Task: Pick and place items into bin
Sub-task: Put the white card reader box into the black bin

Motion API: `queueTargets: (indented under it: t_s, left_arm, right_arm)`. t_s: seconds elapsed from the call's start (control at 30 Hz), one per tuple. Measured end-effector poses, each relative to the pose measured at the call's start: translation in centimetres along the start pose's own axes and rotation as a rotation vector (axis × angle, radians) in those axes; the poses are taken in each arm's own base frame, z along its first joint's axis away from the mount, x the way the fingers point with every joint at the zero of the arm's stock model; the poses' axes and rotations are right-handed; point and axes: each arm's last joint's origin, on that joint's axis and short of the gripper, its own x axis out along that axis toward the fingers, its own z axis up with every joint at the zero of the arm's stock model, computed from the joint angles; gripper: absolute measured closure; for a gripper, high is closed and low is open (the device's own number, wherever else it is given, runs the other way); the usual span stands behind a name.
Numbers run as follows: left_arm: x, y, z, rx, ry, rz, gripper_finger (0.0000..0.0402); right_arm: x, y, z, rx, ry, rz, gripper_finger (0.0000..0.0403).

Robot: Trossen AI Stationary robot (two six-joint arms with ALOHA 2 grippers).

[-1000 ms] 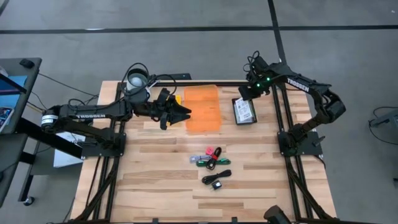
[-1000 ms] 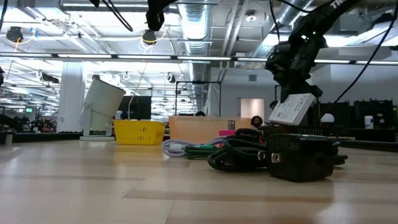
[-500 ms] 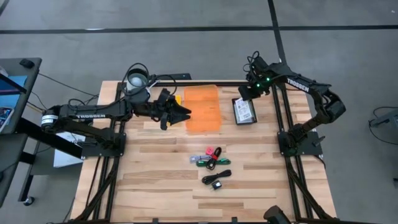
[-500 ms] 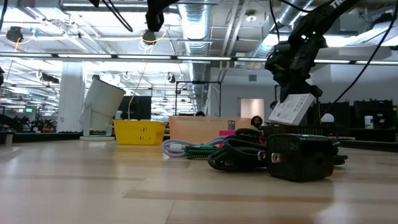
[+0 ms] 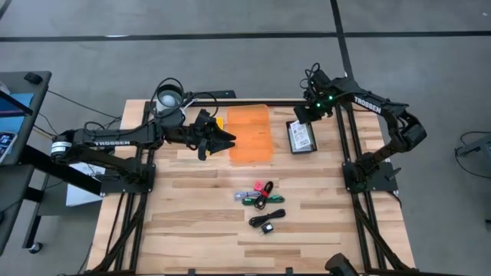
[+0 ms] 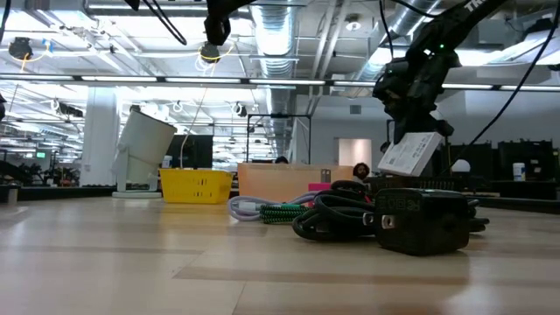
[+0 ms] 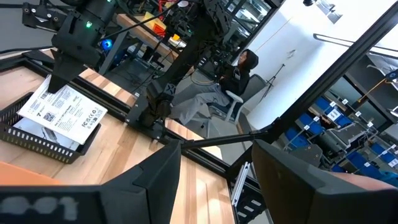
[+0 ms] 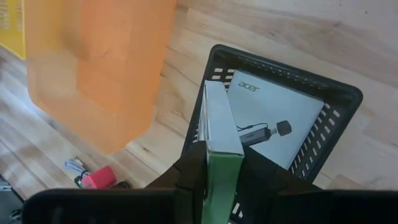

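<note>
Grey concrete floor (image 5: 230,46) w/ dark seam lines around the light wood-plank table (image 5: 192,222). Off the table's side behind the left arm: a dark desk (image 5: 19,84), partly in view. Low view: big industrial hall, exposed ducts & pipes (image 6: 280,26) overhead, long strip lights (image 6: 131,80), white pillar (image 6: 101,131), bright doorway (image 6: 354,150) far back beyond the right claw. Left wrist view, ahead of that claw: person in dark hoodie (image 7: 239,71) seated on a chair, white wall (image 7: 298,50), blue storage racks (image 7: 348,124), black frame rails.
</note>
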Motion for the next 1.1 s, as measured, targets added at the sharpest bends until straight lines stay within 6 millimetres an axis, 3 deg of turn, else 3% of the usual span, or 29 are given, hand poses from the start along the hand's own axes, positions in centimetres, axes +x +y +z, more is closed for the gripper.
queueTargets:
  t_s: [0.63, 1.1]
  left_arm:
    - [0.0, 0.0, 0.01, -0.001, -0.001, 0.0, 0.0212]
    - [0.0, 0.0, 0.0, 0.006, 0.0, 0.0, 0.0212]
  right_arm:
    - [0.0, 0.04, -0.05, -0.01, 0.003, 0.0, 0.0291]
    - [0.0, 0.07, 0.05, -0.073, -0.007, 0.003, 0.028]
